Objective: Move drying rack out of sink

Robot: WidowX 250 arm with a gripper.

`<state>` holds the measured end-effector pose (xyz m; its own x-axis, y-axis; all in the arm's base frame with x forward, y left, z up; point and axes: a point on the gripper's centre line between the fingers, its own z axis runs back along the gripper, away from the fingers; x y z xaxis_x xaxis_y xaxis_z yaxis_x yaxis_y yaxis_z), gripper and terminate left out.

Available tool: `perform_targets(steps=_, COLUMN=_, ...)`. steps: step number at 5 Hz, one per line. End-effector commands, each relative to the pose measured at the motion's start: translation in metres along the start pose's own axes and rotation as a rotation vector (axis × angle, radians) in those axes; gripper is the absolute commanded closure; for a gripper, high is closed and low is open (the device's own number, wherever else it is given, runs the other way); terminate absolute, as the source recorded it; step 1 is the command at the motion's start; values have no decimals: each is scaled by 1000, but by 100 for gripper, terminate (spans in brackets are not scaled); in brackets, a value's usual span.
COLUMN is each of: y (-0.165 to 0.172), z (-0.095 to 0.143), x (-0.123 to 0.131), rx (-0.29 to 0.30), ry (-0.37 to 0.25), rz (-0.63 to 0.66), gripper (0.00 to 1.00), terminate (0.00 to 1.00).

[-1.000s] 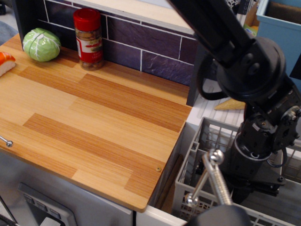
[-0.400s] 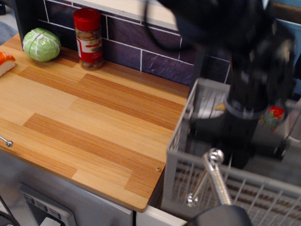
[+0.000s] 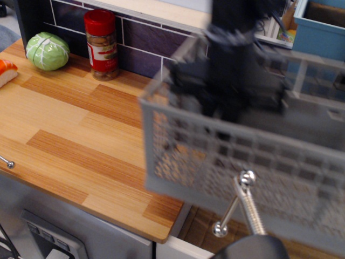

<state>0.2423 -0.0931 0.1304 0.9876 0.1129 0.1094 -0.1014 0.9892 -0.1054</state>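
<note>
Pincer (image 3: 229, 108) sits low inside the drying rack (image 3: 242, 162), as a dark blurred shape at the end of the black arm (image 3: 232, 38) that comes down from the top edge of the view; I cannot tell how the jaws stand, because motion blur and the rack wall hide them. The drying rack is grey, with lattice sides, and it is blurred too. It appears raised and tilted, with its left corner over the right part of the wooden worktop (image 3: 81, 129) and the rest of it reaching to the right edge of the view. Under its lower edge a brownish floor shows, which is the sink (image 3: 205, 224), with a white rim at the bottom; the rack looks to be above this basin and not resting in it, though the blur makes it hard to be sure. In front of the rack, near the bottom, a shiny metal tap (image 3: 242, 202) with a round knob stands up. On the worktop, well apart from the rack, a spice jar (image 3: 101, 44) with a red lid stands upright against the dark tiled wall (image 3: 145, 40). A green cabbage (image 3: 47, 51) lies further left, and an orange and white piece of sushi (image 3: 6, 71) is at the left edge. A light-blue box (image 3: 323, 32) is in the top right corner.
</note>
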Motion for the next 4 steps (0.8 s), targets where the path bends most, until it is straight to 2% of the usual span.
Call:
perform_targets(steps=1, y=67, z=9, x=-3, rx=73, ry=-111, rz=-2, gripper=100, terminate=0)
perform_targets(steps=2, y=106, z=7, x=1, rx=92, ry=-96, rz=24, gripper=100, terminate=0)
perform_targets(steps=3, y=138, z=15, x=-2, rx=95, ry=-84, rz=-31, gripper=100, terminate=0)
perform_targets(steps=4, y=164, z=19, x=4, rx=83, ry=-32, rz=-128, gripper=100, terminate=100)
